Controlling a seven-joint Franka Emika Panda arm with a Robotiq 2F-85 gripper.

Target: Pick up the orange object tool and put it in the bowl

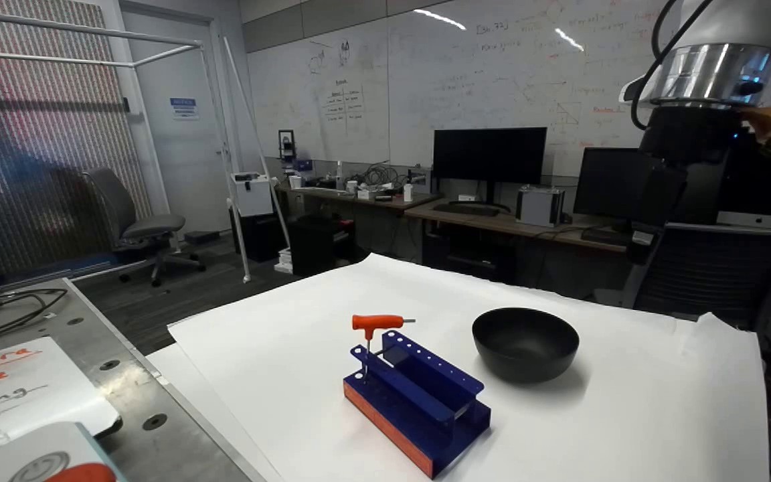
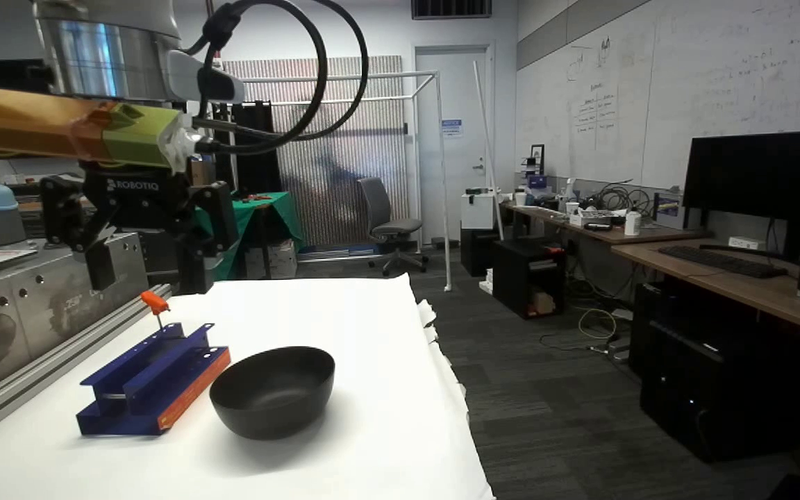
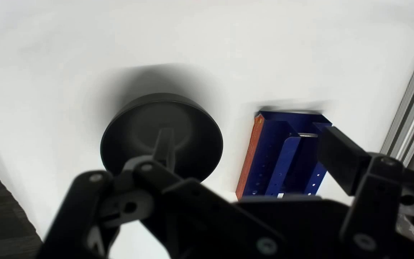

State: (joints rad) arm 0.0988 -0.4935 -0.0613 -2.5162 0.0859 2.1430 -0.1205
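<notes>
Whiteboards [image 1: 292, 100] line the room, and white paper [image 1: 660, 402] with ragged edges makes our work surface. In an exterior view we see the orange tool [image 1: 377, 323] standing nearly upright at the far left end of a blue rack [image 1: 404, 388], its thin metal shank pointing down, its smooth crosswise handle on top. We judge it stands so to leave that handle free for grasping. Near the rack, to its right and not touching, sits a matte black bowl [image 1: 526, 368], mouth up, likely placed close for a short carry.

In an exterior view we find the claw [image 2: 146, 276] hanging higher than the tool, its blocky fingers [image 2: 100, 266] spread with nothing between them; we take this as the approach, the pick not yet made. A grainy orange-red strip [image 2: 195, 390] runs along the rack's base.

From the wrist view we see the rack's punched, straight-sided rails [image 3: 283, 163] joined by a shiny rod [image 3: 307, 135]. We cannot make out the tool there; the claw's body probably hides it.
</notes>
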